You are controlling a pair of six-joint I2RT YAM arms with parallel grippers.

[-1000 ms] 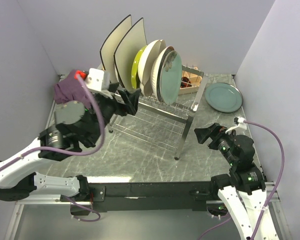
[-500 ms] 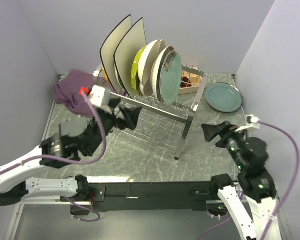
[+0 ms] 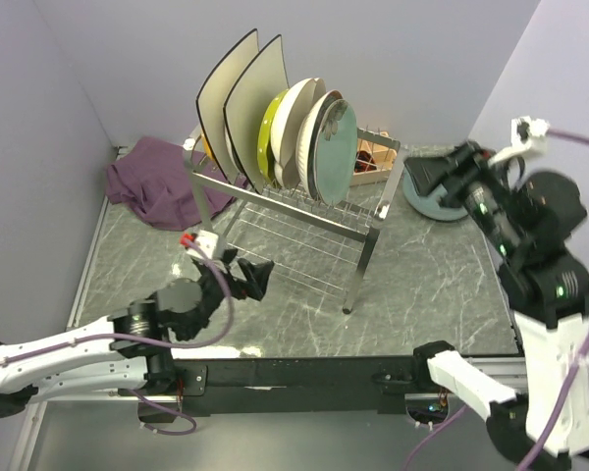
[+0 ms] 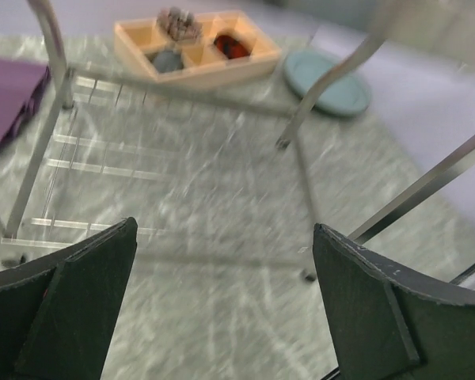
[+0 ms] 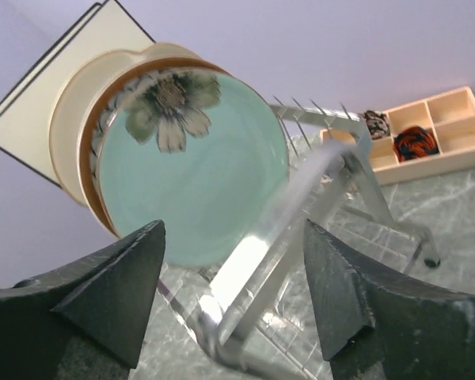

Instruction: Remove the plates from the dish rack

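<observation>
The silver dish rack (image 3: 358,250) stands mid-table and holds two cream square plates (image 3: 226,88), a yellow-green plate (image 3: 268,139), a cream round plate (image 3: 299,123), a brown-rimmed plate (image 3: 320,128) and a mint flower plate (image 3: 336,152). A teal-grey plate (image 3: 440,207) lies flat at the right, partly hidden by my right gripper (image 3: 427,177). That gripper is open, raised, and faces the mint plate (image 5: 194,162) and the rack tube (image 5: 301,206). My left gripper (image 3: 247,278) is open and low in front of the rack, facing its legs (image 4: 301,127).
A wooden compartment box (image 3: 373,157) sits behind the rack's right end; it also shows in the left wrist view (image 4: 198,47). A purple cloth (image 3: 152,182) lies at the back left. Walls close in on the left, back and right.
My left arm has dropped almost straight down. My right arm has risen almost straight up. Both grippers stay open.
</observation>
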